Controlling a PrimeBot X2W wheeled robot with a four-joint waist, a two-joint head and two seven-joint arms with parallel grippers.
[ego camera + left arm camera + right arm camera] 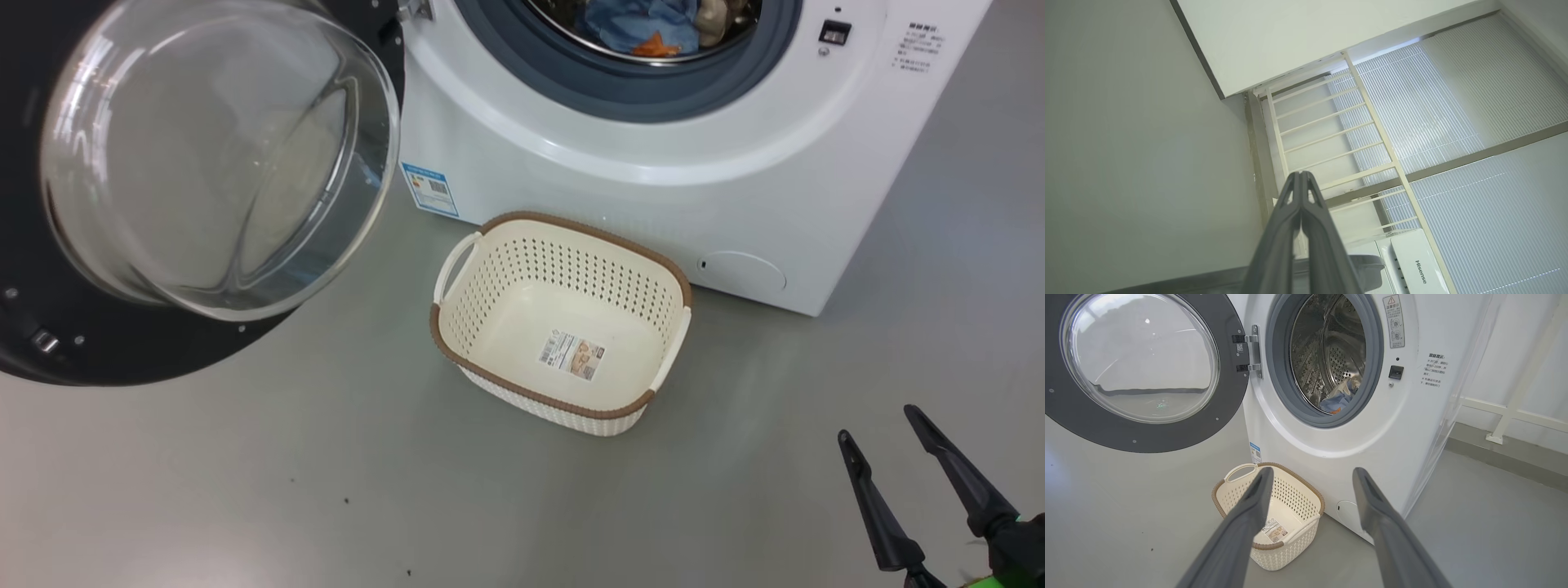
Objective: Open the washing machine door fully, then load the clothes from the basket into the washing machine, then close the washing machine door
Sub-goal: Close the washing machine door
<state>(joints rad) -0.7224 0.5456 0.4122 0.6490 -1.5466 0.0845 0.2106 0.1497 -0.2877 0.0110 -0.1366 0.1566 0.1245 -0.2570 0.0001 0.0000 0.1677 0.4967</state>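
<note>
The washing machine (694,163) (1372,428) stands with its door (122,245) (1143,371) swung wide open to the left. Light blue and cream clothes (645,24) (1339,399) lie inside the steel drum. The cream basket (563,322) (1274,516) sits on the floor in front of the machine, holding nothing but a label on its bottom. My right gripper (878,425) (1310,475) is open, low at the right, well back from the basket with nothing between its fingers. My left gripper (1301,174) is shut on nothing, pointing up toward a wall and window.
Grey floor (326,474) spreads around the basket and to the right of the machine. A white railing (1506,412) runs along the wall at the right. The open door overhangs the floor left of the basket.
</note>
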